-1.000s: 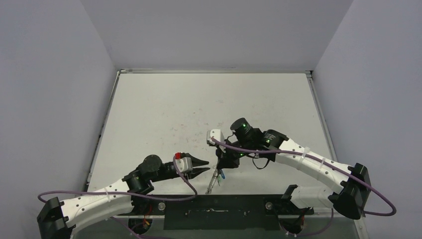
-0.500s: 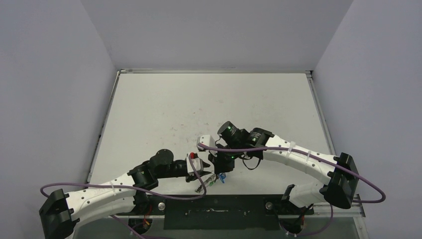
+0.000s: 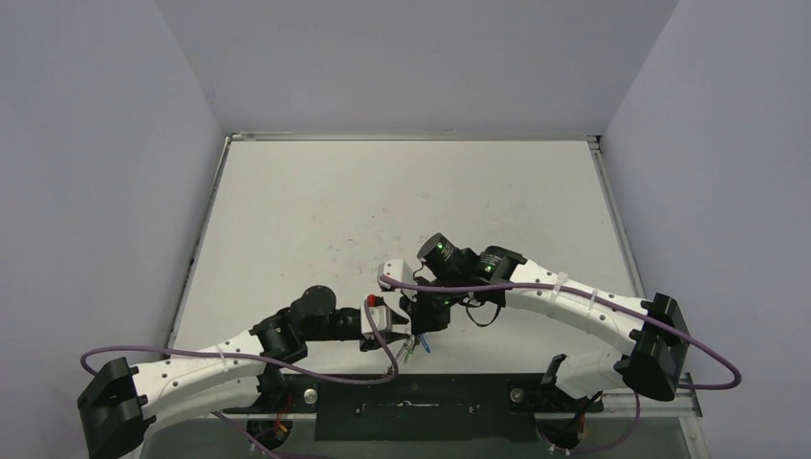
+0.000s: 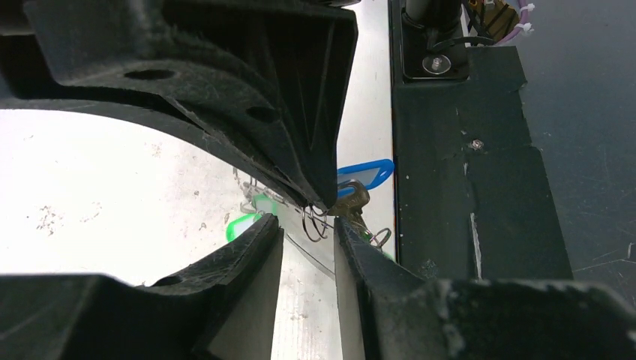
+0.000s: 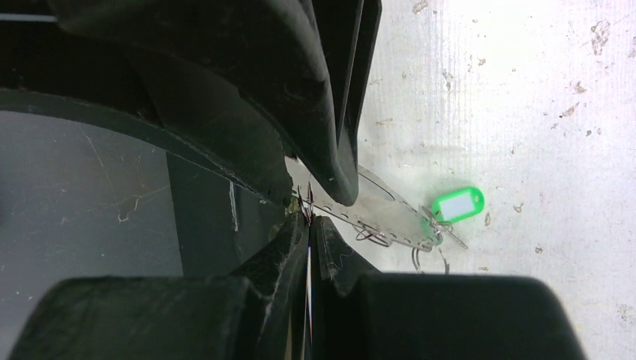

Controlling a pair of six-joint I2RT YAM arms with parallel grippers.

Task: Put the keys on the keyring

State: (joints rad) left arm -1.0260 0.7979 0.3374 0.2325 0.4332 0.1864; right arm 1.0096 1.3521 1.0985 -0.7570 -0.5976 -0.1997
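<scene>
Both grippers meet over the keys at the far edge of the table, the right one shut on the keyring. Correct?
Not quite. The left gripper and right gripper meet over the keys at the near edge of the table, just ahead of the arms' bases, not the far edge; the top external view shows it. The right gripper is shut on the keyring.

**Both arms converged at the 6 o'clock edge of the table (image 3: 402, 201).**
The left gripper (image 3: 390, 337) points toward 3 o'clock and the right gripper (image 3: 418, 330) toward 6 o'clock, their tips nearly meeting just short of the black base plate (image 3: 421, 406). The keys (image 3: 422, 345), one blue head visible, bunch beneath the tips. The keyring (image 3: 408, 351) shows only as a thin silver glint.
</scene>
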